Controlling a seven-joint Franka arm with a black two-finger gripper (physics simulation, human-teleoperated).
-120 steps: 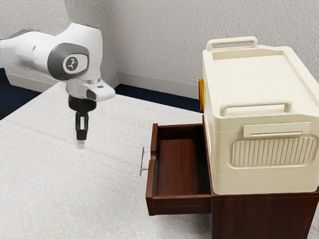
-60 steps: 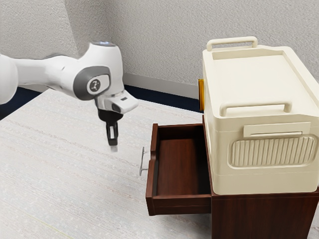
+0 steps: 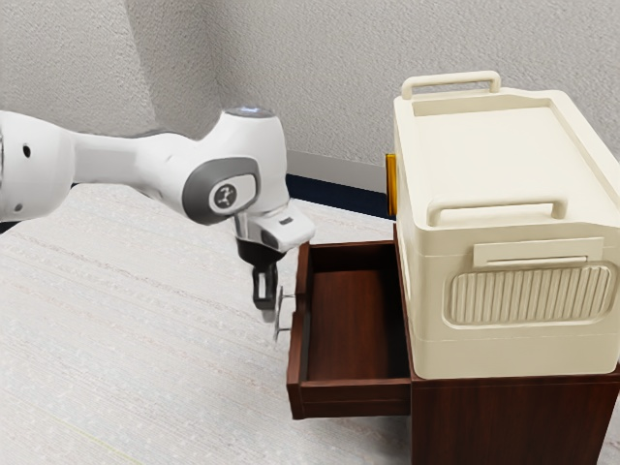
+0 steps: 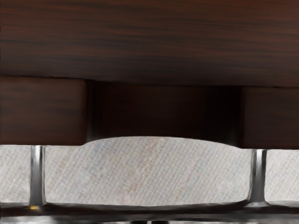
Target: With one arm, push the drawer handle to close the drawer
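Two jaws before you: clenched together, against handle [image 4: 93,218] of open drawer [image 3: 354,398]. Your desk [image 3: 116,339]: pale, streaked. Beyond: rough grey wall [image 3: 310,68], dark blue floor [image 3: 339,197].

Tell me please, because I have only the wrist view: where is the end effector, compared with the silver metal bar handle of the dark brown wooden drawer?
Observer: The end effector points down just outside the handle; whether they touch, I cannot tell.
Operator: Thank you. And is the drawer fully inside its cabinet?
Observer: No, the drawer stands pulled out from the dark brown wooden cabinet.
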